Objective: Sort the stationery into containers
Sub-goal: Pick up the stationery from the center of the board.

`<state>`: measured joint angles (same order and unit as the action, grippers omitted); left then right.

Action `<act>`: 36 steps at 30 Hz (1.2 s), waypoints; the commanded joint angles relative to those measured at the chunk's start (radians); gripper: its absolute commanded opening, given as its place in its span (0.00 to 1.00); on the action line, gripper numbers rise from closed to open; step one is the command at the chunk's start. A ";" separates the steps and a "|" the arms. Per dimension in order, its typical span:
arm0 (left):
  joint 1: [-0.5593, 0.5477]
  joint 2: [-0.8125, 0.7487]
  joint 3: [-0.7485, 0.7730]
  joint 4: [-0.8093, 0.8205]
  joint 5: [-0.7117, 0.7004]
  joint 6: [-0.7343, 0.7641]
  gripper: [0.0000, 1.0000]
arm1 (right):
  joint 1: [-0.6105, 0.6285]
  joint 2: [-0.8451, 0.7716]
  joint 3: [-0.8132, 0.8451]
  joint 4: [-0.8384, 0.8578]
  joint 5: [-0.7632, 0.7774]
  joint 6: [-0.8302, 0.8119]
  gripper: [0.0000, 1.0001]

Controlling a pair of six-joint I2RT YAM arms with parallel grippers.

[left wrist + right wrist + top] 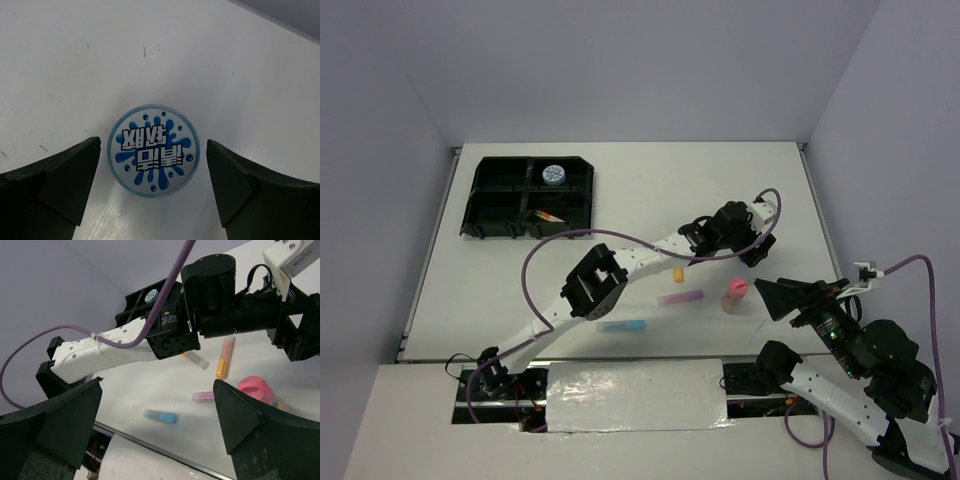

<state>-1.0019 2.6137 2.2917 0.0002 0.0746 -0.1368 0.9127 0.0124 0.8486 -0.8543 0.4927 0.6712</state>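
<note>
A round blue-white tape roll [153, 150] lies flat on the white table between the spread fingers of my left gripper [153, 143], which is open and not touching it. In the top view that gripper [752, 244] hides this roll. The black four-compartment tray [496, 200] stands far left, holding a second tape roll [554, 174] and thin pens [548, 216]. My right gripper [785, 295] is open and empty, beside the pink-capped bottle [735, 293]. Purple [681, 297], blue [622, 326] and orange [677, 274] highlighters lie mid-table.
The right wrist view shows the blue highlighter [161, 415], the purple one [204, 396], the orange one [225, 357] and the pink cap [255, 389] below the left arm [125, 345]. A purple cable [535, 262] loops over the left arm. The table's front edge is near.
</note>
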 commanded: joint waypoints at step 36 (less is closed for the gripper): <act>0.282 -0.446 -0.195 0.141 -0.223 -0.195 0.00 | 0.002 -0.057 -0.098 0.096 -0.031 -0.061 1.00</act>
<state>-0.7788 2.3665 2.0991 0.0647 -0.0074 -0.2989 0.9127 0.0105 0.7643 -0.8185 0.4694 0.6319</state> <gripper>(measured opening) 0.752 0.996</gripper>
